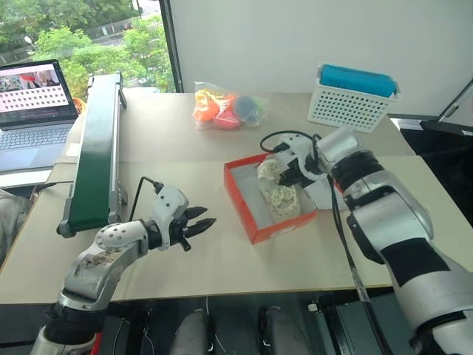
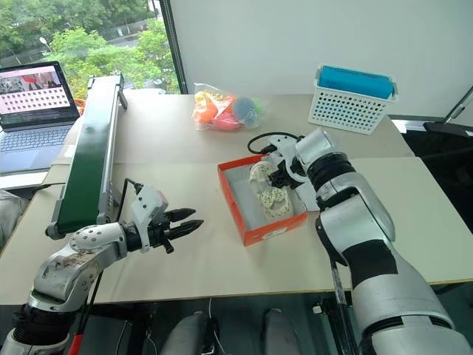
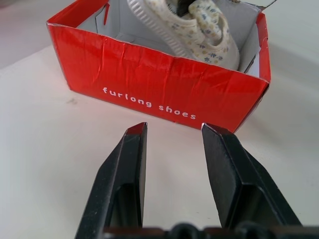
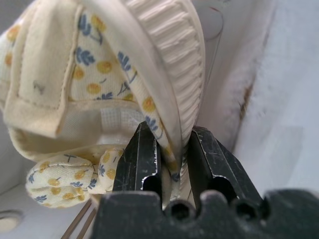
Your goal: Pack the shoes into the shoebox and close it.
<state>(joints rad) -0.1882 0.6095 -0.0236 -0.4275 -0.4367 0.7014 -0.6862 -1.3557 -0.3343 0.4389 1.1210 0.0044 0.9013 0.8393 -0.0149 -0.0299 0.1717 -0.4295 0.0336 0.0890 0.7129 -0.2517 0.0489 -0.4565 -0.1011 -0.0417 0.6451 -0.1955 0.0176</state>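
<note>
Right gripper (image 4: 172, 169) clamping soft canvas sidewall of floral shoe (image 1: 270, 176), holding it inside red shoebox (image 1: 255, 225). Light, floppy; ribbed sole edge giving firmer hold. Left gripper (image 1: 199, 220) hovering open, empty, near box.

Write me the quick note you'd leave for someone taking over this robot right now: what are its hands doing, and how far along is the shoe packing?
Right gripper: jaws shut on the edge of a shoe, holding it inside the shoebox.
Left gripper: jaws open, empty, above the table beside the box's red side.
Shoes: only one shows in the box, the held one.
Done: one shoe brought to the box.
Left: release the held shoe, pack the other one, close the lid.
</note>
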